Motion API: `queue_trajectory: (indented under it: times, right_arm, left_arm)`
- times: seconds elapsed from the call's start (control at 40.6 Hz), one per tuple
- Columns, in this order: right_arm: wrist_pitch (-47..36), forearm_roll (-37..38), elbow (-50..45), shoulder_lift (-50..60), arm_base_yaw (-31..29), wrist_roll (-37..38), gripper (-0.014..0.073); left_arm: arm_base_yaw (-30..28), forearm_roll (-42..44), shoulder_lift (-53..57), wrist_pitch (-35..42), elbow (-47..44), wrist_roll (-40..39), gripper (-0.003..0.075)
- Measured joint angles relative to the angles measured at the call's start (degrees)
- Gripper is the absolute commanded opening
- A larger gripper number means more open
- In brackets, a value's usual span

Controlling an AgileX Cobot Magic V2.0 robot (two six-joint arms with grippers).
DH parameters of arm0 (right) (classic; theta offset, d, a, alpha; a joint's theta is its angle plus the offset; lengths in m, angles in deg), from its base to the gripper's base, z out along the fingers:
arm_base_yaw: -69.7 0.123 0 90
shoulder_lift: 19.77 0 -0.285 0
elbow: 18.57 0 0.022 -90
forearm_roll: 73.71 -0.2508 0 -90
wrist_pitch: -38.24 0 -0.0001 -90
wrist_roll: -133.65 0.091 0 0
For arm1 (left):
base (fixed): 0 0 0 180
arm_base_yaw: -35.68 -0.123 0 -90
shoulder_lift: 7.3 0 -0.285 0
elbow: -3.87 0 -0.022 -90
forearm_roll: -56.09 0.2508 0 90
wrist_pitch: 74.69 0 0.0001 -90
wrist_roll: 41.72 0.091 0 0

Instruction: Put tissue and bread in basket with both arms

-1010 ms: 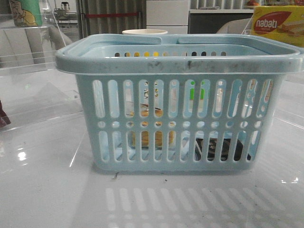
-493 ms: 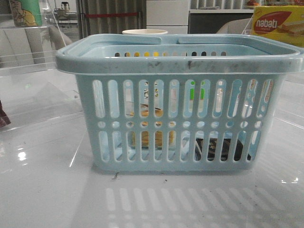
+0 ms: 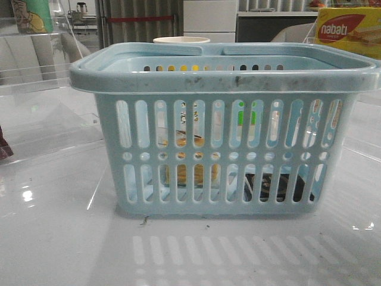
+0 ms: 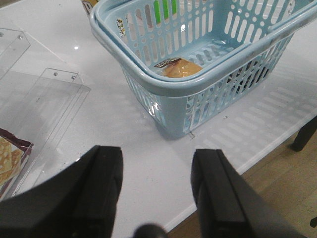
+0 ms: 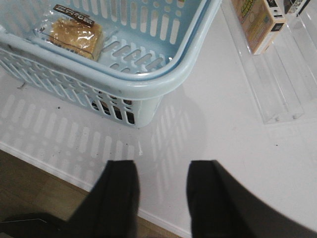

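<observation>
Bread [image 5: 73, 35] and tissue [image 3: 278, 186] both lie inside the basket [image 3: 226, 80]; left gripper [image 4: 157, 191] and right gripper [image 5: 161, 198] hang released, empty; nothing seems left.

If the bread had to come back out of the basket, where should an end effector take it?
Probably from straight above, closing across the short sides of the bread. It lies flat on the floor of the basket, label strip up, near a wall, so the slotted sides block any sideways approach.

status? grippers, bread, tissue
Left gripper and right gripper open, empty, outside basket. Bread and tissue lie inside. Nothing blocking.
</observation>
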Motion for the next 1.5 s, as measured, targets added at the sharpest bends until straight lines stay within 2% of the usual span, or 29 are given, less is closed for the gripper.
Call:
queue_trajectory:
  times: [0.148,0.369,0.443,0.542,0.64,1.256,1.379,1.502]
  right_arm:
    - [0.8,0.0,0.0,0.0,0.0,0.0,0.0023]
    - [1.4,0.0,0.0,0.0,0.0,0.0,0.0031]
    - [1.4,0.0,0.0,0.0,0.0,0.0,0.0029]
    - [1.4,0.0,0.0,0.0,0.0,0.0,0.0029]
    - [1.4,0.0,0.0,0.0,0.0,0.0,0.0029]
    - [1.4,0.0,0.0,0.0,0.0,0.0,0.0029]
    - [1.4,0.0,0.0,0.0,0.0,0.0,0.0029]
    - [1.4,0.0,0.0,0.0,0.0,0.0,0.0029]
  left_arm:
    - [0.0,0.0,0.0,0.1,0.0,0.0,0.0382]
    - [0.0,0.0,0.0,0.2,0.0,0.0,0.0371]
    - [0.0,0.0,0.0,0.2,0.0,0.0,0.0311]
    - [0.0,0.0,0.0,0.2,0.0,0.0,0.0177]
    - [0.0,-0.1,0.0,0.2,0.0,0.0,0.0086]
    - [-0.2,0.9,1.7,1.1,-0.9,0.0,0.0092]
    - [-4.2,1.5,5.4,7.6,-5.3,0.0,0.0092]
    - [-10.9,1.6,10.1,16.1,-13.0,0.0,0.0092]
